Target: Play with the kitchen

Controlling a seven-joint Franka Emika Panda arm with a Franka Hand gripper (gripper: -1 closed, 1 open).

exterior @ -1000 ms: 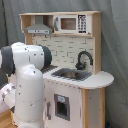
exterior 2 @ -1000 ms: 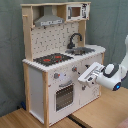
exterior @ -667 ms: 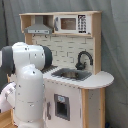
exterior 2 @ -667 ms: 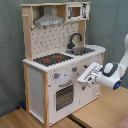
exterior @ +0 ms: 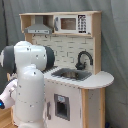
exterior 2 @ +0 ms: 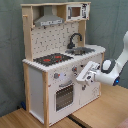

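Before kitchen front, claw spread in second exterior view, hidden behind arm in first.

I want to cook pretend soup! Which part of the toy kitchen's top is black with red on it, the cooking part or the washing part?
The hob, at the second exterior view's left end of the counter. The sink beside it sits under the black faucet and shows no red.

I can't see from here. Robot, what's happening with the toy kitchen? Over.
Gripper at the kitchen front, by the knobs above the oven door. Fingers: can't tell. Oven door shut. Nothing in the way.
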